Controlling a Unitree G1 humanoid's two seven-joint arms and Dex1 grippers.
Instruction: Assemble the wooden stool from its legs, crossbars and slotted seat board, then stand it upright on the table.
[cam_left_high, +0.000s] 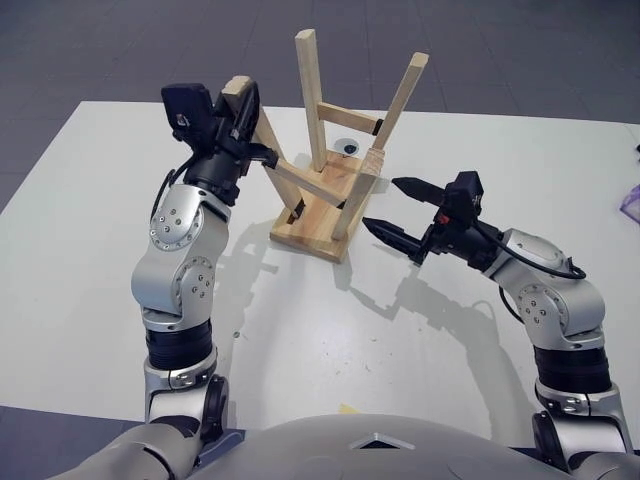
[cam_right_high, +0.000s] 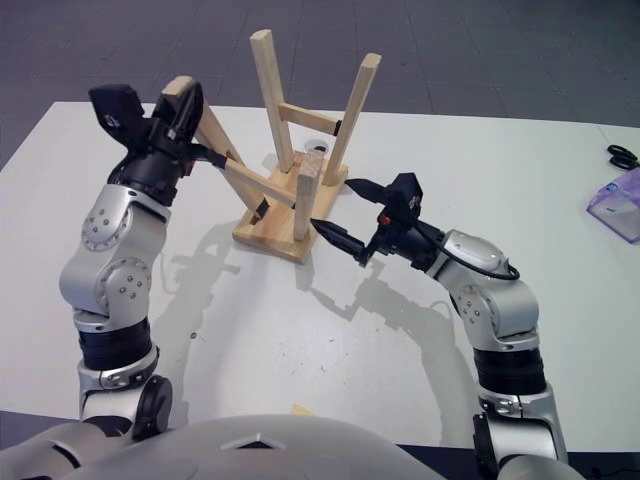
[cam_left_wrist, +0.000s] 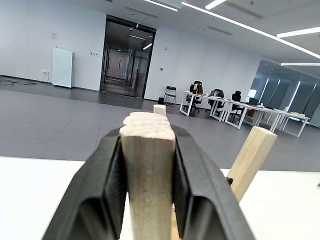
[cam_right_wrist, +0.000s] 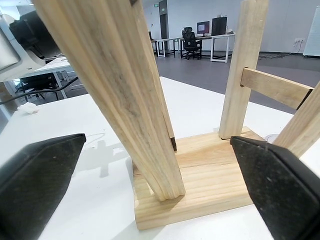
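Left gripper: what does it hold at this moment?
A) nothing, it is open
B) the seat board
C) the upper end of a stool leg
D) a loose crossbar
C: the left gripper is shut on the upper end of a stool leg; the left wrist view shows the wood clamped tight.

The left gripper covers both sides of the stool leg it clamps, and the picture's bottom edge cuts both off. Behind the seat board, a small round object is half hidden and too small to identify. The right edge cuts off a purple box.
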